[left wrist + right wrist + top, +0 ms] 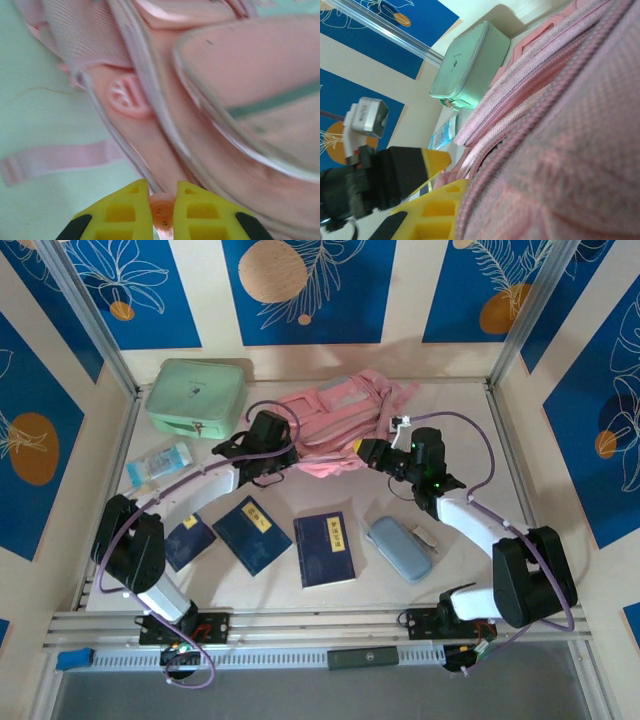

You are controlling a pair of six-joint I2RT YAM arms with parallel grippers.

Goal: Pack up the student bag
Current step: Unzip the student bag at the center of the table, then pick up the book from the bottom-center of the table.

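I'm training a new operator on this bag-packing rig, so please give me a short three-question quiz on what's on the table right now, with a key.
1. True or false: the mint green case lies inside the student bag.
2. How many dark blue books lie on the table? A two, B three, C five.
3. What is pinched between the fingers of the left gripper?
Key: 1 false, it sits on the table beside the bag. 2 B. 3 a small pink tab on the bag.
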